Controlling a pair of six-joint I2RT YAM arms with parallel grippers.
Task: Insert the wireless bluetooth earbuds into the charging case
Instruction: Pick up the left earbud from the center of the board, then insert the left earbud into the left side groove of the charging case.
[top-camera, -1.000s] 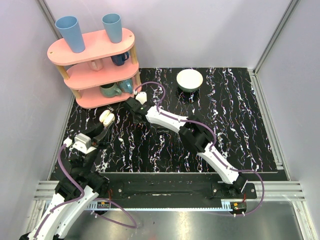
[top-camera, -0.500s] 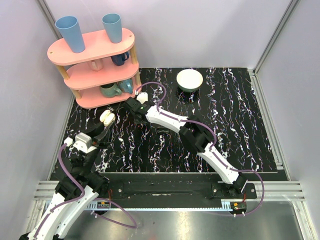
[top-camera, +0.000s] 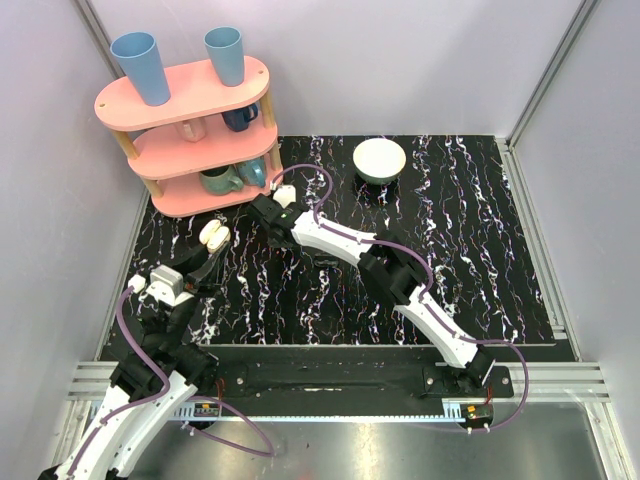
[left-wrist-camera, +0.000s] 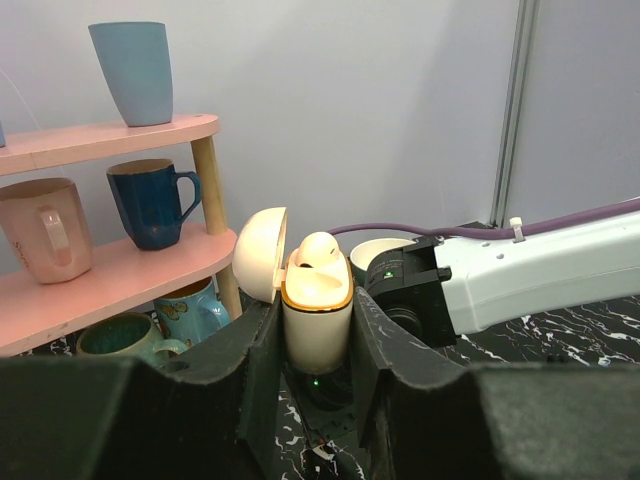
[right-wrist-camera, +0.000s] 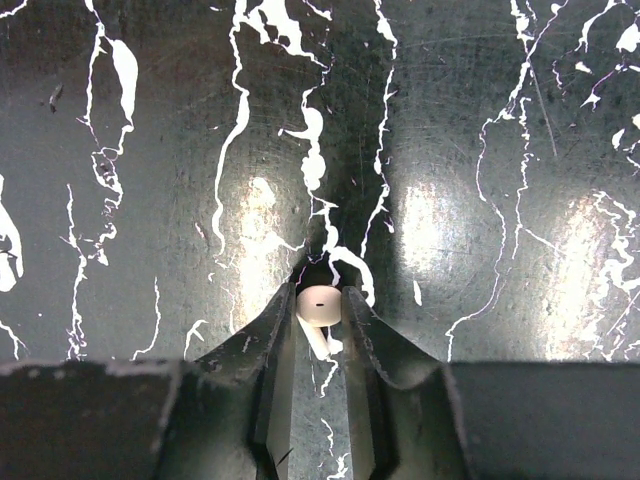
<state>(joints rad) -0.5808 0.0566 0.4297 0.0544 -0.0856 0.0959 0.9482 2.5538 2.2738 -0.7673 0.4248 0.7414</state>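
Right wrist: right hand (right-wrist-camera: 320, 297) pinches an earbud (right-wrist-camera: 318, 304) between its tips; left hand (left-wrist-camera: 315, 335) clamps the charging case (left-wrist-camera: 317, 322).

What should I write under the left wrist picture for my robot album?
Left pincer grips the open charging case upright, one earbud poking out, beside a pink shelf.

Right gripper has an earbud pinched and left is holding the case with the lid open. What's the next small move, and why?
Probably lift the right gripper slightly and begin carrying it toward the charging case. Its fingers are closed on an earbud just over the table, while the left gripper holds the case upright, lid open, with the other earbud sitting in it.
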